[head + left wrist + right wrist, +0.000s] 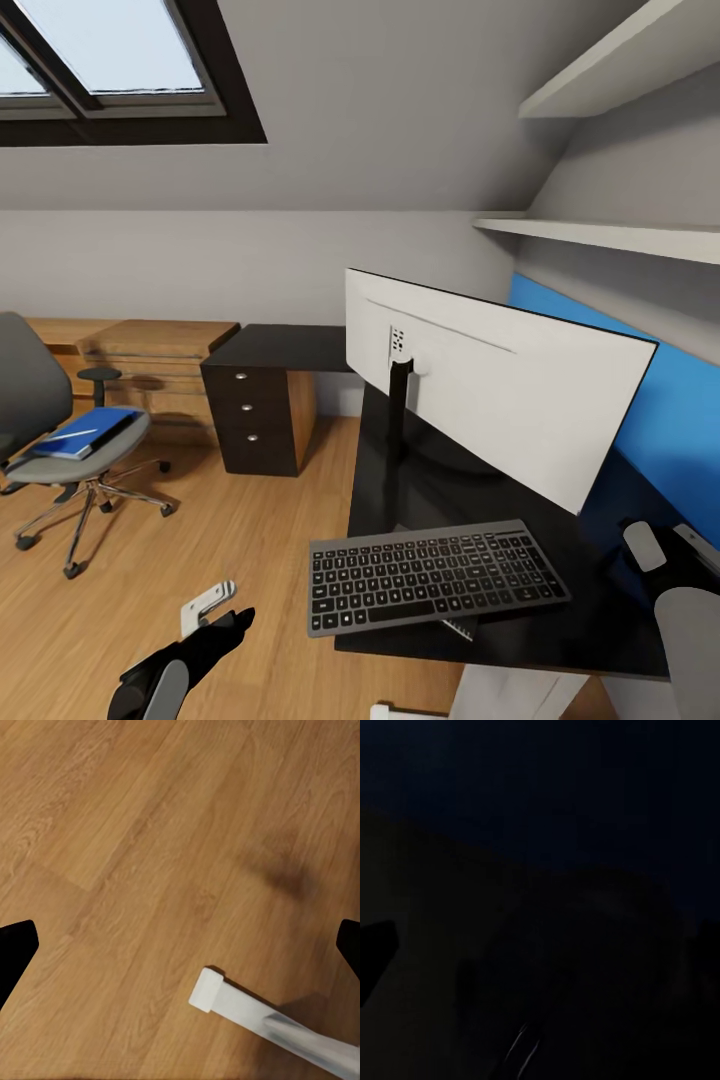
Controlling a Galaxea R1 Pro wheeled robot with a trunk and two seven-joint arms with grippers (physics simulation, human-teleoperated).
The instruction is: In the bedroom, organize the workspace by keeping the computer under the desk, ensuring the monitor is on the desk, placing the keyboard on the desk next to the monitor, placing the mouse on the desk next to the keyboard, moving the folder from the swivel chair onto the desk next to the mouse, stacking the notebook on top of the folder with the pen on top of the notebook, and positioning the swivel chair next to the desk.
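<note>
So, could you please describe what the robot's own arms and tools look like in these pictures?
In the head view, the left arm has a glossy black shell with a grey rounded segment, ending in a black tool. The right arm is likewise black, with a grey forearm cover and a pale grey rounded patch. No cables or markings are visible.

The keyboard overhangs the black desk before the monitor (white back showing); the blue folder lies on the swivel chair.

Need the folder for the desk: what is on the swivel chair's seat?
The blue folder lies flat on the swivel chair seat. Anything beneath the folder is covered.
</note>
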